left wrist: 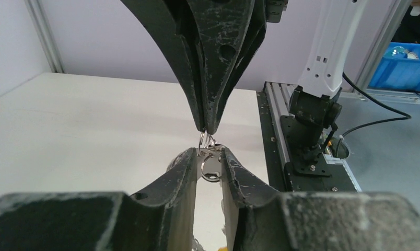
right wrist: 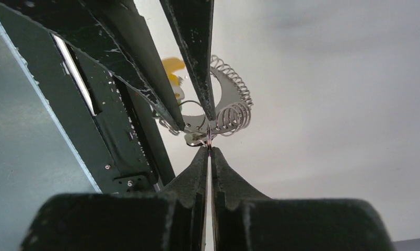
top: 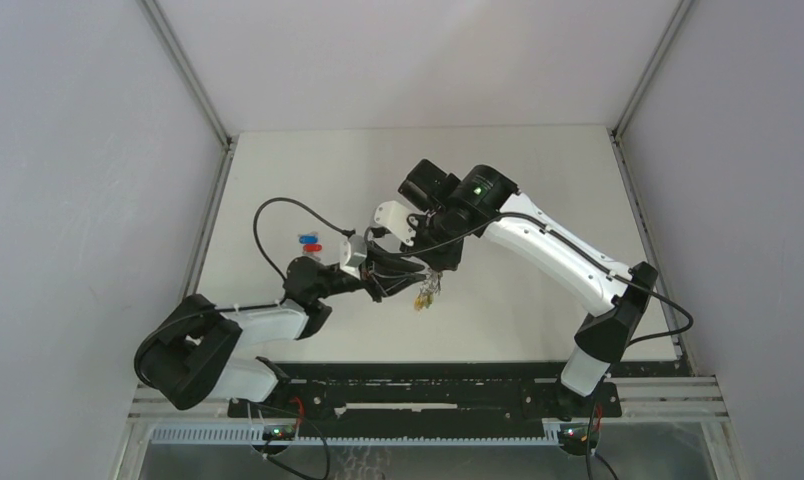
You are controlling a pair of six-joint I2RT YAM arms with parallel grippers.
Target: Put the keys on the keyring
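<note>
Jaws, one pair, pinch one keyring [top: 424, 291].

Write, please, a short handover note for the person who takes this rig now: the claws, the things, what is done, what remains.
Left claw: part open around the keyring at its metal fittings, above the table.
Right claw: shut on a small ring of the same keyring, tip to tip with the left.
The yellow strip hangs from the right claw.
Black-headed key: I cannot make it out in any view.
Blue- and red-headed keys: on the table, left of the claws.
Done: keyring off the table, gripped by the right claw.
Left: check whether the key is on; it does not show.
</note>
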